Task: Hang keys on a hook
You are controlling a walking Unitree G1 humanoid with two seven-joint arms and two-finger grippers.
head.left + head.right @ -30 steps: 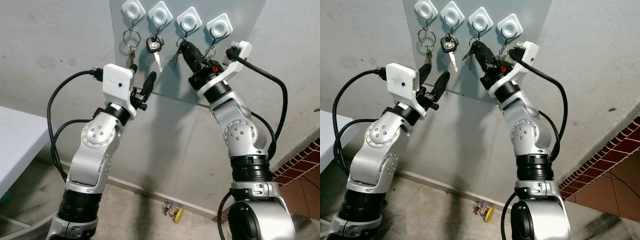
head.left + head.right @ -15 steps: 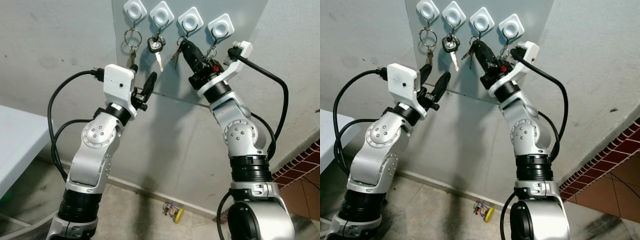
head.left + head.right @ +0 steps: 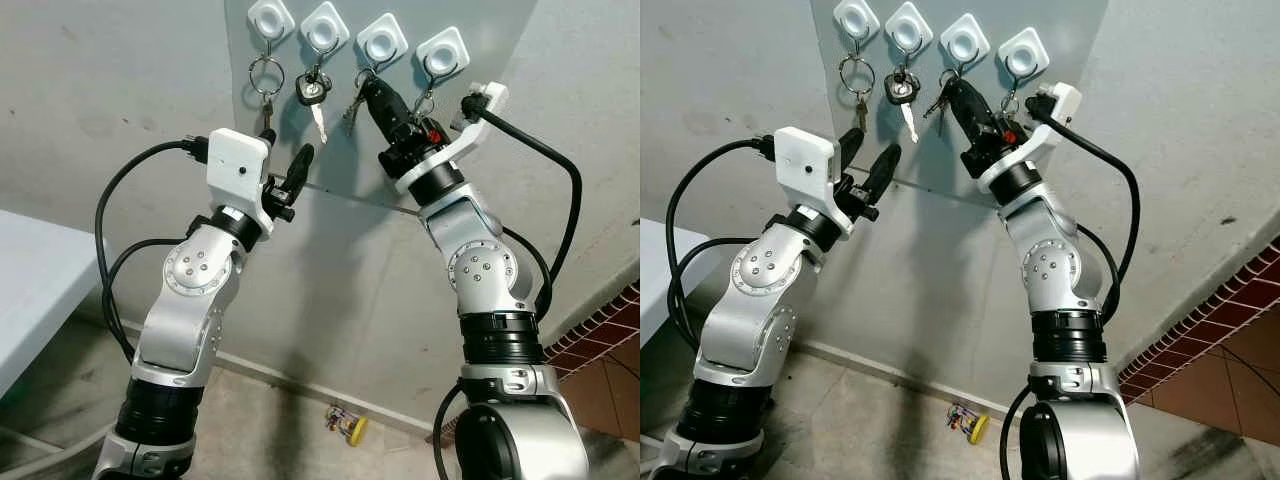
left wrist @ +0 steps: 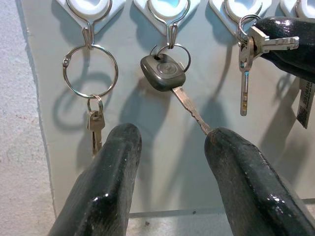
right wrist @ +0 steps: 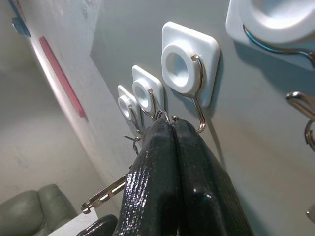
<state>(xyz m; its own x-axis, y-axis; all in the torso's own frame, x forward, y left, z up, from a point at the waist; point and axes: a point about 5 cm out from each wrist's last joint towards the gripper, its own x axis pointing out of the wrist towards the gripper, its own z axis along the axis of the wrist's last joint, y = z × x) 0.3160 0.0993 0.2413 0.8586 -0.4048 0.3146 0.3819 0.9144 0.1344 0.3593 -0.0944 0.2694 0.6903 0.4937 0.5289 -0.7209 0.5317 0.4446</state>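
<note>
**Keys held up at the third hook**

At the far left a white table [image 3: 30, 290] stands beside the grey wall [image 3: 110, 90]. On the wall there is a grey board [image 3: 480, 40] with four white hooks in one row.

From the first hook [image 3: 270, 20] hangs a big ring with a small key [image 4: 90, 83]. From the second hook [image 3: 322, 27] hangs a car key with a black head [image 4: 167, 78], and its blade is tilted.

The left gripper [image 3: 282, 172] is raised in front of the board, below these two hooks. Its two black fingers [image 4: 106, 191] are spread apart and hold nothing. In the left wrist view the tip of the car key's blade is just beside one finger; I cannot tell if it touches.

Next is the third hook [image 3: 381, 42]. The right gripper [image 3: 372, 92] reaches up to it with its fingers pressed tightly together on the bunch of keys [image 4: 246, 64]. The bunch is right under this hook, and its ring is at the metal wire of the hook; I cannot tell if the ring is already over it.

From the fourth hook [image 3: 441, 52] another small set of keys [image 3: 424, 100] hangs, just beside the right wrist.

On the floor [image 3: 270, 430] near the wall lies a small colourful thing [image 3: 345, 423].
</note>
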